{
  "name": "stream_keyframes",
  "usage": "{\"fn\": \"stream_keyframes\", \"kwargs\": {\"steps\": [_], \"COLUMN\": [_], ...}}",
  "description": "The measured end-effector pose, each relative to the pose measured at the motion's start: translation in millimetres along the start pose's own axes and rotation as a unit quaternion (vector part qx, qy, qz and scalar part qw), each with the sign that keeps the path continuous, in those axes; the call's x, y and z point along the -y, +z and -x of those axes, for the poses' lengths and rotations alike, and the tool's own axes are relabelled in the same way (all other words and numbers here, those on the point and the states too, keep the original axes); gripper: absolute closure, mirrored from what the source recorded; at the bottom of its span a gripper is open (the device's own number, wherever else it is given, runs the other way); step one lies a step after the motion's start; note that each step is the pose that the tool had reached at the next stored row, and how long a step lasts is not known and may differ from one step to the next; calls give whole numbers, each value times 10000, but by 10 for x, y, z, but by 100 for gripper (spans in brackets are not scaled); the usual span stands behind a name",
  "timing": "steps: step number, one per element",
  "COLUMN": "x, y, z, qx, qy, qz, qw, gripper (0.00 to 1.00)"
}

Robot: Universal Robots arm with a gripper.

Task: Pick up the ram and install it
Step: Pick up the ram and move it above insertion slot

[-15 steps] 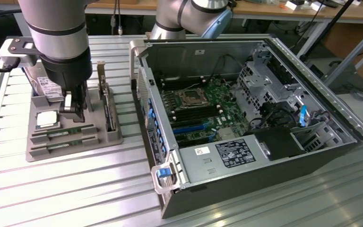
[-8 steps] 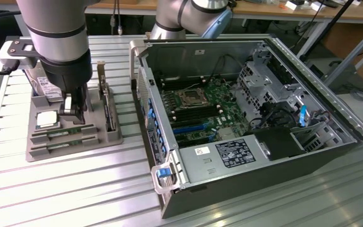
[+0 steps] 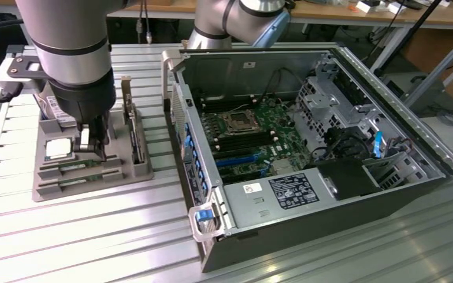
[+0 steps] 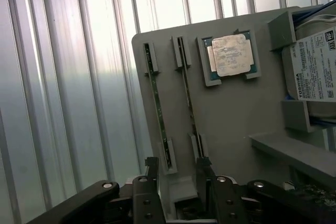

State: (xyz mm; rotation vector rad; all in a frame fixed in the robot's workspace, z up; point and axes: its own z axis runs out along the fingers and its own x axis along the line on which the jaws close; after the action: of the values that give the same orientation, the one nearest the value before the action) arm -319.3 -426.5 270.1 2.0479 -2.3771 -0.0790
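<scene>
Two ram sticks stand on edge in slots of a grey holder: one ram stick nearer the holder's edge, a second ram stick beside it. In the exterior view both ram sticks lie at the holder's front, at the exterior view's left. My gripper hangs open just above the holder, its two black fingers spread over one end of the two sticks and holding nothing. In the exterior view the gripper is low over the holder, beside the silver processor.
The open computer case lies at the exterior view's right with its motherboard exposed. The holder also carries the processor, a hard drive and an upright card. Everything rests on a ribbed aluminium table.
</scene>
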Motion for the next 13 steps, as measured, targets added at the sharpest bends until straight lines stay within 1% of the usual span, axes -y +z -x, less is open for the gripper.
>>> {"fn": "stream_keyframes", "kwargs": {"steps": [4, 13], "x": [9, 39], "y": [-1, -4], "z": [-57, -258], "qx": [0, 1], "qy": [0, 0], "qz": [0, 0], "qw": [10000, 10000], "gripper": [58, 58]}}
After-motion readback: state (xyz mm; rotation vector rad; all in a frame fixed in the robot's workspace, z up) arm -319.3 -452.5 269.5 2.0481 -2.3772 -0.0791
